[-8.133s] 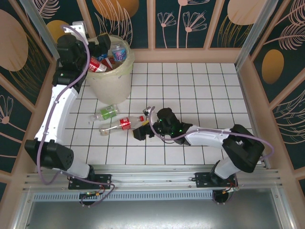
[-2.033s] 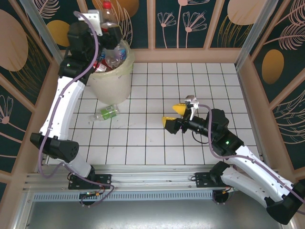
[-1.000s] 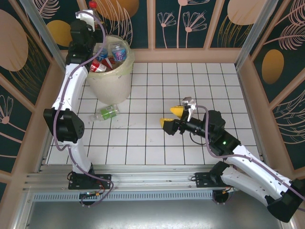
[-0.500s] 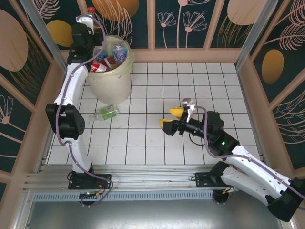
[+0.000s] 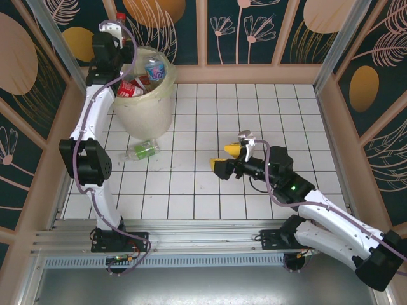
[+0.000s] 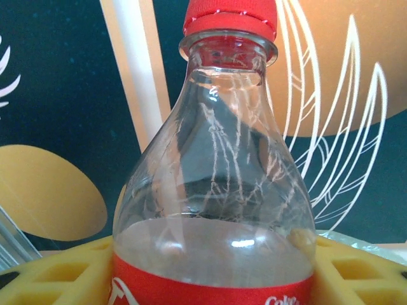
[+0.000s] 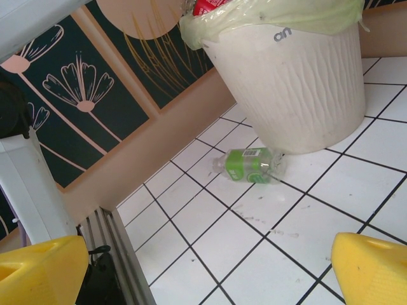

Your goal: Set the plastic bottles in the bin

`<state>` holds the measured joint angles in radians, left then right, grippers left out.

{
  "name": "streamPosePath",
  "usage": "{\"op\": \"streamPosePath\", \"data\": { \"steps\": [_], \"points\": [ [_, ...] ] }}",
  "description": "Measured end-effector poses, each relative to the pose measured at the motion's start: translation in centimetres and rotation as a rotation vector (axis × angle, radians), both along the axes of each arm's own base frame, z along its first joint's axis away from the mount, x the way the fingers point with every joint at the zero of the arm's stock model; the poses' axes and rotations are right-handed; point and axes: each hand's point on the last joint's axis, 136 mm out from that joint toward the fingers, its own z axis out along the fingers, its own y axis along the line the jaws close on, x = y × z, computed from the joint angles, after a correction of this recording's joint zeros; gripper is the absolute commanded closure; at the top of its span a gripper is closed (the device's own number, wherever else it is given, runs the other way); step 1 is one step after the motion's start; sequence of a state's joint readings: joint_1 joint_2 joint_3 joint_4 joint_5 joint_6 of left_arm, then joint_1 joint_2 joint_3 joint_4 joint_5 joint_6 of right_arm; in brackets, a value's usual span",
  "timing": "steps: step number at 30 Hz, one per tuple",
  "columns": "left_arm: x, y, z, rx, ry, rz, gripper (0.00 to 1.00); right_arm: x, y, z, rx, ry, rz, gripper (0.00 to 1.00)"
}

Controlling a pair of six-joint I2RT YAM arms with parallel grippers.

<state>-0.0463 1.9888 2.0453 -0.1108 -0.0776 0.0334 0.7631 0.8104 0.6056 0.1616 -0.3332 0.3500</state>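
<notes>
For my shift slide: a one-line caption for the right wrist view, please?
Open right hand faces a green-label bottle lying on the tiles beside the cream bin.

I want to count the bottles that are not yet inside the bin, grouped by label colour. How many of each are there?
green-label bottle, lying on the table: 1
red-label bottle, held in the left end effector: 1
Total outside the bin: 2

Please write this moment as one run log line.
left pincer: shut on red-label bottle | right pincer: open, empty | bin: bottles inside | table: green-label bottle
</notes>
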Motion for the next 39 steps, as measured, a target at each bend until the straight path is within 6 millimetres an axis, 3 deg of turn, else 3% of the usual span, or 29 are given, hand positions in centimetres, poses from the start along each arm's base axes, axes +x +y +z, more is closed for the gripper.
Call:
{"op": "streamPosePath", "data": {
  "steps": [10, 19, 22, 29, 39],
  "points": [
    [-0.5, -1.3, 2.9, -0.045, -0.045, -0.073, 0.4, -0.1, 0.0, 0.1, 0.001, -0.003, 0.001, 0.01],
    [-1.9, -1.8, 9.2, -0.287, -0.157, -0.098, 0.43, -0.1, 0.0, 0.1, 0.002, -0.002, 0.002, 0.01],
    [-1.8, -1.8, 7.8, -0.398, -0.117, -0.083, 0.44, -0.2, 0.1, 0.1, 0.002, -0.002, 0.003, 0.02],
    [-1.2, -2.2, -0.8, -0.648, 0.11, -0.007, 0.46, -0.3, 0.1, 0.1, 0.003, -0.004, 0.006, 0.01],
    [-1.5, -2.4, -3.5, -0.776, 0.198, 0.041, 0.4, -0.6, -0.4, 0.8, 0.021, -0.024, -0.002, 0.01]
  ]
}}
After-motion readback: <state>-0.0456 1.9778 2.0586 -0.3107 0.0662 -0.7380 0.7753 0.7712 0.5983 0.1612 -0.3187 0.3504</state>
